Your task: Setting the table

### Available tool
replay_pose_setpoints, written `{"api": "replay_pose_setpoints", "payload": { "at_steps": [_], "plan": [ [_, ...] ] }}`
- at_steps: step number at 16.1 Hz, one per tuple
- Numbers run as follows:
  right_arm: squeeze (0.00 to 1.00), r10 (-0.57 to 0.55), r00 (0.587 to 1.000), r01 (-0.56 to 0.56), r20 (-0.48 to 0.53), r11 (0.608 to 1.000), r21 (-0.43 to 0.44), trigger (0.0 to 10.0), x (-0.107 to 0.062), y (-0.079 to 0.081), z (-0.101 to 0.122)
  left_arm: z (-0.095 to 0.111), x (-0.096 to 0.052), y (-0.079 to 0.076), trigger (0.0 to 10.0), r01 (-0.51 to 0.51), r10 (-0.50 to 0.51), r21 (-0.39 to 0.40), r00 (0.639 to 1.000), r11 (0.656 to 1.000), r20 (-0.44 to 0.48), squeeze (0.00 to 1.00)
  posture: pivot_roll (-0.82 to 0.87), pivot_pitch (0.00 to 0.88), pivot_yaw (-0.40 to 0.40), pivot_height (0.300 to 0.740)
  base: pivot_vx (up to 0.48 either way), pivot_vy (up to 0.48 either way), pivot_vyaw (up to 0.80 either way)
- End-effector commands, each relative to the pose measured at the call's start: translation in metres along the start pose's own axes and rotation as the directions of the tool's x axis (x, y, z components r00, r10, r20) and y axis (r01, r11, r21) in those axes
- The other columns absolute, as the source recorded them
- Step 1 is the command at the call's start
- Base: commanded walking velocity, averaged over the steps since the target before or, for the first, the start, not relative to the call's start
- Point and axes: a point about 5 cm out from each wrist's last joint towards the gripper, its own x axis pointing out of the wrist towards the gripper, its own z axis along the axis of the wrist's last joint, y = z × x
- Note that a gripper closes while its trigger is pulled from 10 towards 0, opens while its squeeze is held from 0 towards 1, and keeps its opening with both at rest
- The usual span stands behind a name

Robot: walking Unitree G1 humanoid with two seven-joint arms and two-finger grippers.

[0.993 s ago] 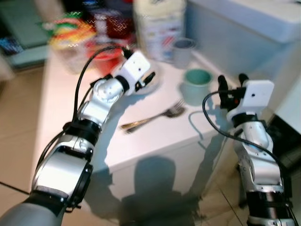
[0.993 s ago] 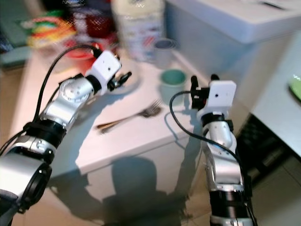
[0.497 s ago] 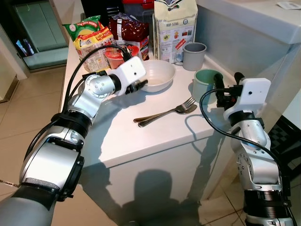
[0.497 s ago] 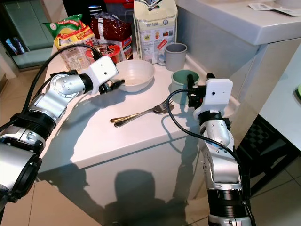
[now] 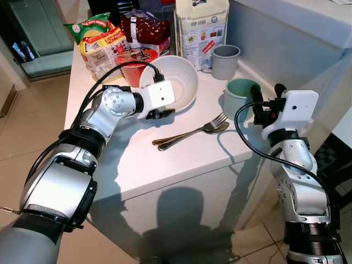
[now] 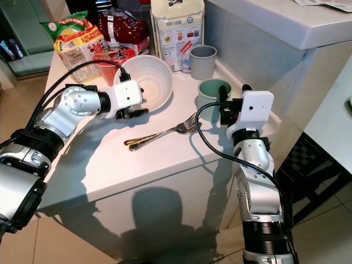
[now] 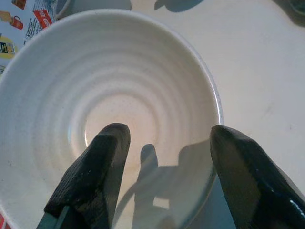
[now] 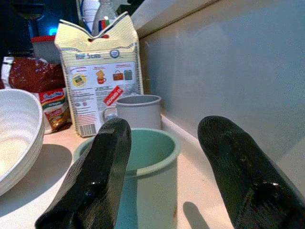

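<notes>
Left gripper point(image 7: 164, 157) is open astride the rim of the bowl point(image 5: 179, 82), now tipped up (right gripper point(image 8: 171, 157) spread wide).

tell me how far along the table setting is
Early. Done: fork and spoon lie on the table. Under way: left gripper, open, is astride the rim of the tipped white bowl. Left: right gripper, open, waits by the green cup; grey cup untouched.

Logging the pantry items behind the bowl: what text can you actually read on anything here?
"HUP SENG": tall cream cracker bag, top of its back panel, faint.
Cracker bag's red tag and fine print: too small.
Yellow-green snack packet: lettering blurred.
Dark red packet: unreadable.
</notes>
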Motion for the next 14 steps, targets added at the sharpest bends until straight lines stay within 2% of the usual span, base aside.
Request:
{"api": "replay_pose_setpoints", "payload": {
  "at_steps": [1, 8, 14],
  "plan": [
    [0.0, 0.008, 1.0, -0.009, 0.02, 1.0, 0.011, 10.0, 0.0022, 0.0029, 0.007, 0.0061, -0.0048, 0.0112, 10.0, 0.003, -0.003, 0.041, 1.0, 0.999, -0.001, 0.0, -0.04, 0.0, 0.111, 0.74, 0.0, 0.0, 0.0],
    [0.0, 0.015, 1.0, -0.015, 0.006, 1.0, 0.008, 10.0, 0.0011, 0.0035, 0.0043, 0.0052, -0.0052, 0.0103, 10.0, 0.015, -0.015, 0.05, 1.0, 0.999, 0.006, 0.0, -0.03, 0.0, 0.109, 0.74, 0.0, 0.0, 0.0],
    [0.0, 0.017, 1.0, -0.017, 0.008, 1.0, 0.006, 10.0, 0.0013, 0.004, 0.0051, 0.0052, -0.0064, 0.0167, 10.0, -0.009, 0.009, 0.053, 1.0, 0.999, -0.013, 0.0, -0.04, 0.0, 0.111, 0.74, 0.0, 0.0, 0.0]
  ]
}}
